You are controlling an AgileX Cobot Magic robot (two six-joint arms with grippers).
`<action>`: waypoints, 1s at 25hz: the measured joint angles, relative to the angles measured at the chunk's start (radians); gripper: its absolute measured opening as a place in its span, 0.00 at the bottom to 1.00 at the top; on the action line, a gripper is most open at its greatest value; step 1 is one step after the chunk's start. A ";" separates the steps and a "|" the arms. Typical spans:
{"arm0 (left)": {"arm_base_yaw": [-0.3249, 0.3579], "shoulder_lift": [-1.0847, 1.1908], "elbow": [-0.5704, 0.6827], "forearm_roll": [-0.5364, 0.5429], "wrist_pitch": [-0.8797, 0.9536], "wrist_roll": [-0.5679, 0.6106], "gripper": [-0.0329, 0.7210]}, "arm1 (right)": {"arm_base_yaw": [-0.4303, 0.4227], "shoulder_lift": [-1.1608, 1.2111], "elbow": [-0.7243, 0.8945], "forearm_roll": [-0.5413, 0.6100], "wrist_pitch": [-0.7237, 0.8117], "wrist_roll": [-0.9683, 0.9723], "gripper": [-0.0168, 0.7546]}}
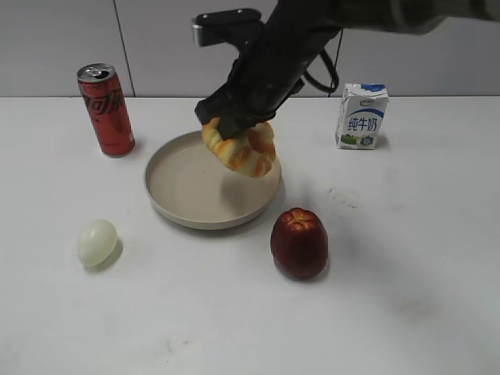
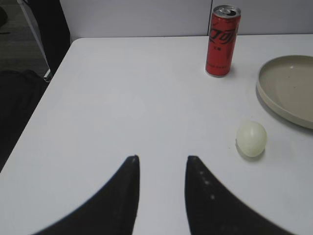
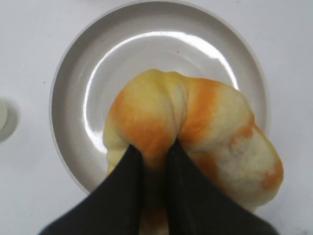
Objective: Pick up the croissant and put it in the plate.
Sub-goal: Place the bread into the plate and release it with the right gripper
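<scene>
My right gripper is shut on the croissant, a glossy pale yellow pastry with orange-brown stripes. It holds it in the air above the right part of the beige plate. In the right wrist view the jaws pinch a fold of the croissant, with the plate directly below. My left gripper is open and empty over bare table at the left, with the egg, the can and the plate's edge off to the right of its view.
A red cola can stands left of the plate and also shows in the left wrist view. A pale egg lies front left, a dark red apple front right, a milk carton at back right.
</scene>
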 joint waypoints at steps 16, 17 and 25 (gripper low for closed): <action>0.000 0.000 0.000 0.000 0.000 0.000 0.36 | 0.015 0.130 -0.153 0.012 0.130 -0.008 0.82; 0.000 0.000 0.000 0.000 0.000 0.000 0.36 | 0.015 0.130 -0.194 0.009 0.174 -0.008 0.82; 0.000 0.000 0.000 0.000 0.000 0.000 0.36 | -0.034 -0.087 -0.251 -0.084 0.381 0.036 0.82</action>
